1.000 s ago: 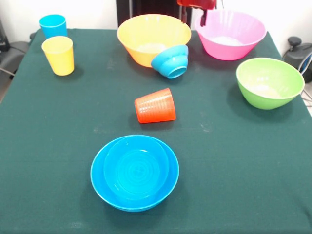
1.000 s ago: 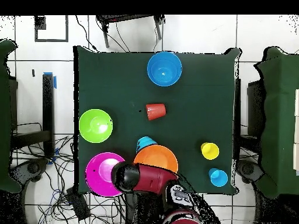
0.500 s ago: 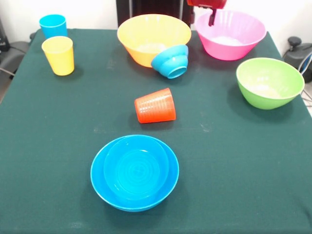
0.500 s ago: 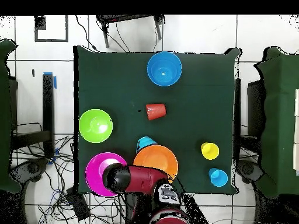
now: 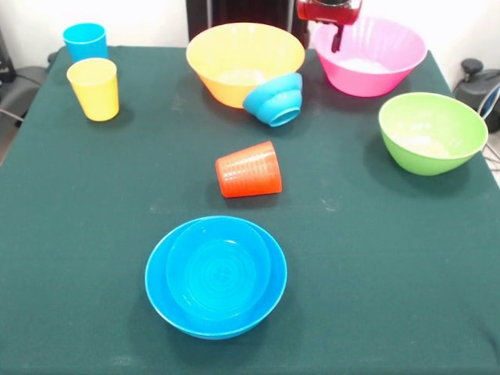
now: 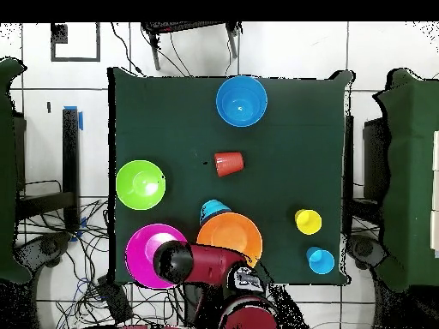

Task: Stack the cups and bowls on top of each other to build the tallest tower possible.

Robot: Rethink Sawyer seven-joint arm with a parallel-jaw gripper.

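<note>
My gripper [image 5: 336, 35] hangs at the far edge, over the near-left rim of the large pink bowl [image 5: 369, 56], which stands alone. In the overhead view the arm's end [image 6: 176, 261] covers part of the pink bowl [image 6: 144, 253]. The large yellow-orange bowl [image 5: 244, 58] stands beside it, with a small ridged blue bowl [image 5: 273, 98] tilted against it. The green bowl [image 5: 432, 131] is at the right. The orange-red cup [image 5: 248, 169] lies on its side mid-table. A smaller blue bowl sits nested in the medium blue bowl [image 5: 216, 275] at the front. No tower with the pink bowl shows.
The yellow cup [image 5: 94, 88] and the sky blue cup [image 5: 84, 41] stand upright at the far left corner. The table has a dark green cloth [image 5: 391, 258]. Cables and chairs surround the table in the overhead view.
My gripper has moved from the gap between the yellow-orange and pink bowls to over the pink bowl's rim. The bowls and cups have stayed in place.
</note>
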